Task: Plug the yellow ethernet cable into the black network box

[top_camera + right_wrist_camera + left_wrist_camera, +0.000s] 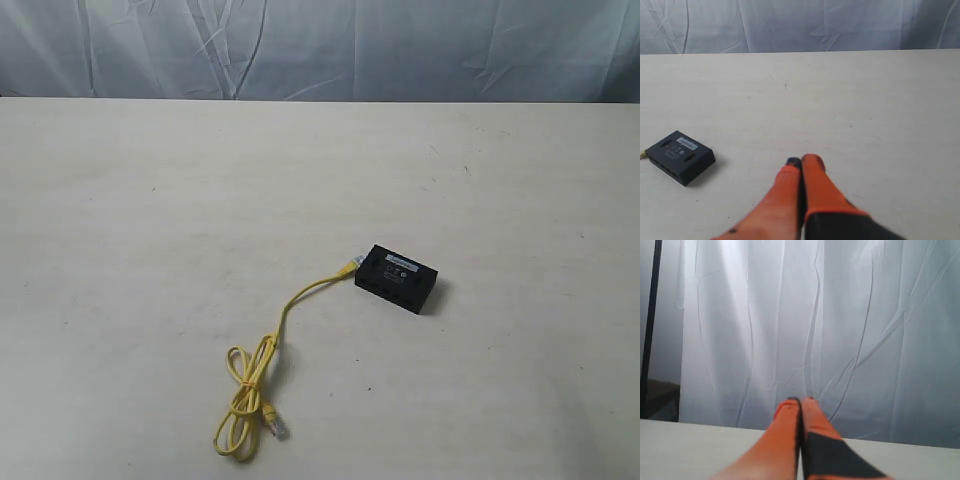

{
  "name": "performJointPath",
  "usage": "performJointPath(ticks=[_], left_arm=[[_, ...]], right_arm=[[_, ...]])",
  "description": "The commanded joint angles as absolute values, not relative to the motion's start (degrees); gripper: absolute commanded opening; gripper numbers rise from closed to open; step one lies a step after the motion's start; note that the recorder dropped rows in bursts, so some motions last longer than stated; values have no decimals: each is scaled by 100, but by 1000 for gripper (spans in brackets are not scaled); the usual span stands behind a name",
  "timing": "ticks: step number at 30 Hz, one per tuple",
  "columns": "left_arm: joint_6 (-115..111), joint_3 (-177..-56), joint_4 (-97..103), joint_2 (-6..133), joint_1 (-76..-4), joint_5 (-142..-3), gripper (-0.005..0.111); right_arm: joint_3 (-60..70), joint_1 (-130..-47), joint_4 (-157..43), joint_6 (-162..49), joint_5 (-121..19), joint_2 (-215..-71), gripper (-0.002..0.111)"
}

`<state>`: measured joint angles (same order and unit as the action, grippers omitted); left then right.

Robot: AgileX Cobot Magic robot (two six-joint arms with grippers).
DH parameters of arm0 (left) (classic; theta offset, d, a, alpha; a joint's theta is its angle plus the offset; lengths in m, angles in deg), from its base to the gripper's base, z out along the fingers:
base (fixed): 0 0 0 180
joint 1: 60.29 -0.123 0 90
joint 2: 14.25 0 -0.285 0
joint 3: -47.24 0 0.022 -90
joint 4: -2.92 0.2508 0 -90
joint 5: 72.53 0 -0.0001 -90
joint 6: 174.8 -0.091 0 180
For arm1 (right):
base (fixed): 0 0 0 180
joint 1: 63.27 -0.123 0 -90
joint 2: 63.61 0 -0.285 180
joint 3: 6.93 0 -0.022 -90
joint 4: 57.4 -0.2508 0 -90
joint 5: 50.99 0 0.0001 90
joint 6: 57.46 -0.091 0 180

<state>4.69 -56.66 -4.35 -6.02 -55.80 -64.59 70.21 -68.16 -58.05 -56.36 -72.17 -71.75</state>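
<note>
The black network box (pixel 397 278) lies flat on the white table, a pale label on its top. The yellow ethernet cable (pixel 262 372) runs from a loose loop near the table's front edge up to the box's left end, where one clear plug (pixel 351 265) touches it. The other plug (pixel 275 424) lies free beside the loop. Neither gripper appears in the exterior view. My left gripper (pixel 801 401) is shut on nothing and faces the backdrop. My right gripper (pixel 802 160) is shut and empty above bare table, with the box (pixel 681 156) off to one side of it.
A wrinkled pale curtain (pixel 320 48) hangs behind the table's far edge. A dark upright pole (pixel 651 325) shows at the side of the left wrist view. The white tabletop (pixel 150 200) stretches bare around the box and cable.
</note>
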Motion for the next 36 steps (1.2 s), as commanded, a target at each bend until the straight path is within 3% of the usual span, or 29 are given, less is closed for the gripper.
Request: performJointPath(ticks=[1, 6, 9, 13, 25, 36], left_arm=[[332, -6761, -361, 255, -5614, -7422, 0], [16, -8931, 70, 3088, -5614, -9954, 0], [-531, -9592, -79, 4696, -5614, -10610, 0], [-1144, -10010, -737, 5953, -5472, -10731, 0], [-1322, -11641, -846, 8717, -3514, -10487, 0], [-1368, -13112, -835, 10430, -2399, -10853, 0]], right_arm=[[7028, -6788, -5796, -5650, -7138, -7140, -1], [7028, -6788, -5796, -5650, -7138, -7140, -1], [7028, -6788, -5796, -5650, -7138, -7140, -1], [7028, -6788, -5804, -5650, -7138, -7140, -1], [7028, -6788, -5804, -5650, -7138, -7140, -1], [7028, -6788, -5804, -5650, -7138, -7140, -1]])
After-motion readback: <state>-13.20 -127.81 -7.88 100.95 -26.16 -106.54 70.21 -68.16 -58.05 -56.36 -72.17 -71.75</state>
